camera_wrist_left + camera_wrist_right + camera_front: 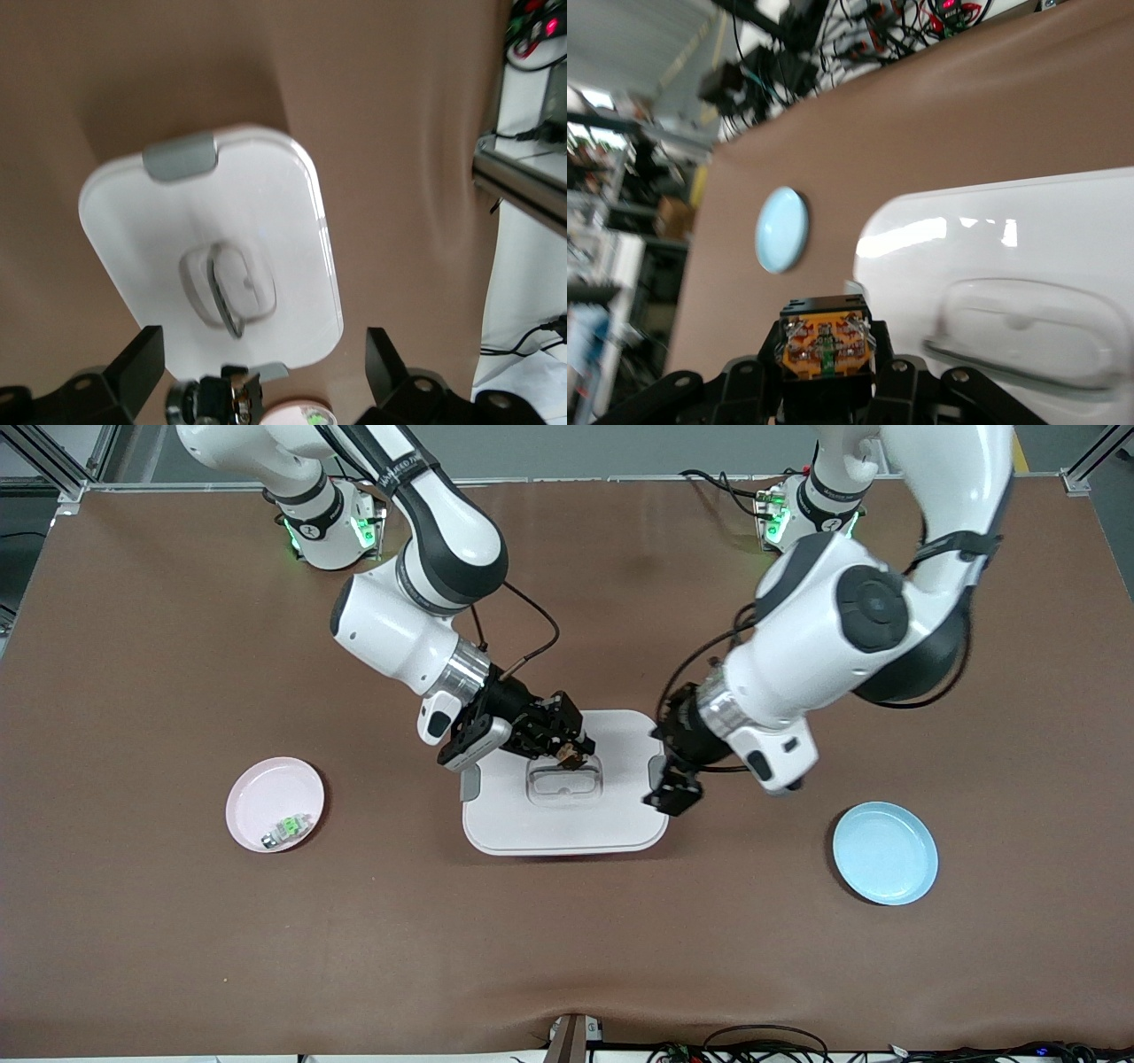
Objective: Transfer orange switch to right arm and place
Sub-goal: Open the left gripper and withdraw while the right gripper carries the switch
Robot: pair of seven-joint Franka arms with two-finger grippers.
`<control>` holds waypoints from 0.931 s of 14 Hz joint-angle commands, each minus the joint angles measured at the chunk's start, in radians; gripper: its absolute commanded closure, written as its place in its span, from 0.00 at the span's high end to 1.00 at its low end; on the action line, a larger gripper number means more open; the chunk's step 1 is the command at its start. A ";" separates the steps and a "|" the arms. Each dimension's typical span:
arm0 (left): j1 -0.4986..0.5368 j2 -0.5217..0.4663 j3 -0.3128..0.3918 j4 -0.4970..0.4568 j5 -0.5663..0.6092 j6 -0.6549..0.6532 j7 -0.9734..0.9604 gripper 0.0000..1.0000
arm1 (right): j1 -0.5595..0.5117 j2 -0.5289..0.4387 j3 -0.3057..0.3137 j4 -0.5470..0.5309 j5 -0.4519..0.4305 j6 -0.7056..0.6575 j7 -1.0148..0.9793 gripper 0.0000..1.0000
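Orange switch (826, 347), white tray (523, 828), brown table (177, 921).

White jointed arms (399, 620), dark grey bands, black cables, black tools, green base lights.

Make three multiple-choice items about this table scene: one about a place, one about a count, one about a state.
1. Where is the small green-and-silver component?
A. in the round pink plate
B. in the round light-blue plate
C. on the white rectangular lid

2. How many round plates lie on the brown table?
A. one
B. two
C. three

3. What does the right gripper hold?
A. nothing
B. the pink plate
C. the orange switch

Key: 1 A, it lies inside the pink rim; 2 B, one pink and one blue; 3 C, the right wrist view shows the fingers shut on it, while the left gripper is open beside the lid.
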 commanded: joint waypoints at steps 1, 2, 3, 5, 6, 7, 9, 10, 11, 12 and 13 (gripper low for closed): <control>0.058 -0.039 -0.001 -0.011 0.029 -0.103 0.186 1.00 | -0.088 -0.006 0.007 0.010 -0.265 -0.173 -0.008 0.00; 0.075 -0.049 -0.003 -0.011 0.054 -0.122 0.267 1.00 | -0.108 -0.010 0.006 0.012 -0.324 -0.230 -0.006 0.00; 0.093 -0.062 -0.004 -0.011 0.095 -0.130 0.335 1.00 | -0.123 -0.015 0.004 0.010 -0.381 -0.281 -0.009 0.00; 0.150 -0.065 -0.006 -0.011 0.159 -0.153 0.458 1.00 | -0.169 -0.027 0.006 0.013 -0.545 -0.378 -0.009 0.00; 0.174 -0.068 -0.004 -0.011 0.181 -0.173 0.540 1.00 | -0.190 -0.039 0.004 0.013 -0.623 -0.425 -0.016 0.00; 0.200 -0.068 -0.004 -0.011 0.214 -0.193 0.637 1.00 | -0.216 -0.049 0.004 0.013 -0.706 -0.473 -0.044 0.00; 0.237 -0.069 -0.004 -0.011 0.268 -0.208 0.829 1.00 | -0.264 -0.067 0.004 0.013 -0.817 -0.575 -0.159 0.00; 0.257 -0.070 -0.004 -0.011 0.270 -0.222 0.890 1.00 | -0.285 -0.073 0.004 0.013 -0.861 -0.603 -0.213 0.00; 0.279 -0.071 -0.004 -0.011 0.270 -0.243 0.949 1.00 | -0.313 -0.081 0.004 0.010 -0.909 -0.622 -0.268 0.00; 0.293 -0.077 -0.004 -0.011 0.270 -0.254 1.015 1.00 | -0.335 -0.083 0.004 0.010 -0.950 -0.646 -0.325 0.00; 0.312 -0.088 -0.004 -0.012 0.270 -0.262 1.078 1.00 | -0.358 -0.084 0.004 0.012 -0.978 -0.663 -0.382 0.00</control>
